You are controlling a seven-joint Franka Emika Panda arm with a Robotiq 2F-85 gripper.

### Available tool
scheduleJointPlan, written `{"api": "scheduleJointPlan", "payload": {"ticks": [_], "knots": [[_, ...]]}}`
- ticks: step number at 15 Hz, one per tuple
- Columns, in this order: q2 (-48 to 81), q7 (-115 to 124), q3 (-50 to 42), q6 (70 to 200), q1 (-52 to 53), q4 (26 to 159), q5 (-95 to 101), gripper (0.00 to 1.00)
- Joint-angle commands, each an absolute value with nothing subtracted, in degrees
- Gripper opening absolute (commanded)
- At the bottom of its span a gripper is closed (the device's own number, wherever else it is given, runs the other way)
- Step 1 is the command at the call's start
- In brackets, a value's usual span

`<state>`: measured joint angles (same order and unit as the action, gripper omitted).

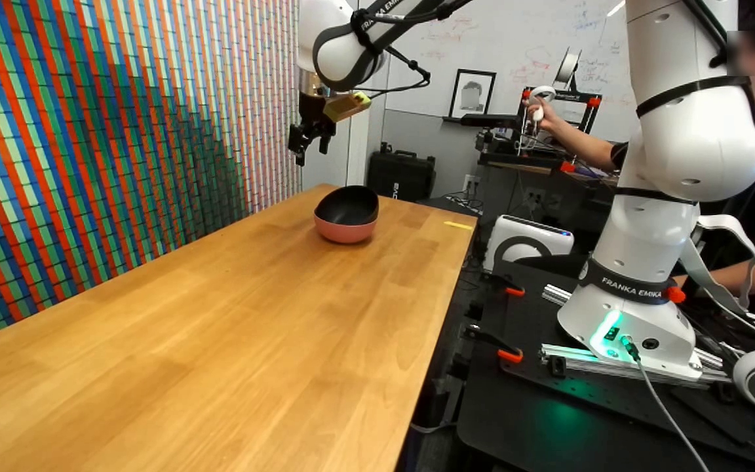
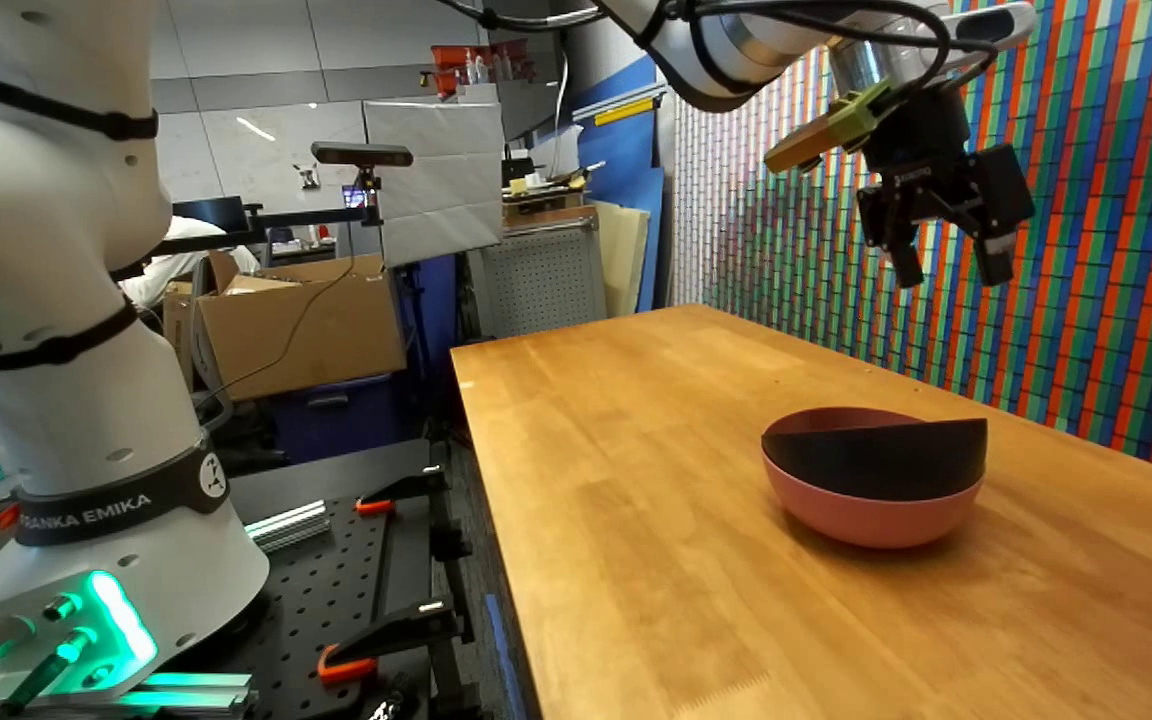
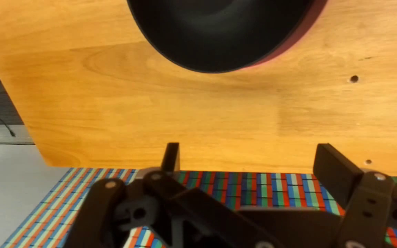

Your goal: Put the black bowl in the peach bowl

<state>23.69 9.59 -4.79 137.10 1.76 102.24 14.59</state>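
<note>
Far left, patterned wall (image 1: pixel 102 131). Then my pincer (image 1: pixel 312 154), raised, fingers (image 3: pixel 336 168) spread wide, only air between them. Just right and lower: the black bowl (image 1: pixel 349 208), tilted inside the peach bowl (image 1: pixel 345 232), one side of its rim standing proud; I hang clear of both. Peach bowl sits upright on the counter (image 1: pixel 272 314); farther right on it, a yellow strip (image 1: pixel 458 225).

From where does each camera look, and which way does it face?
An exterior view: above the table, looking along it towards the whiteboard; arm and claw show.
An exterior view: nearer the peach bowl, facing roughly back along the table; arm and claw show.
Wrist view: behind the open claw, which shows, looking down at table and coloured wall.
Both exterior views share the black bowl, tilted inside the peach bowl.
</note>
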Motion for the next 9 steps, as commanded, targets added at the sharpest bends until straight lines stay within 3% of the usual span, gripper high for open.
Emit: {"api": "scheduleJointPlan", "payload": {"ticks": [1, 9], "knots": [[24.3, 2.5, -1.4, 129.2, 0.9, 96.0, 9.1, 1.0], [26.0, -1.2, 0.5, 115.3, 1.7, 88.5, 7.6, 1.0]]}}
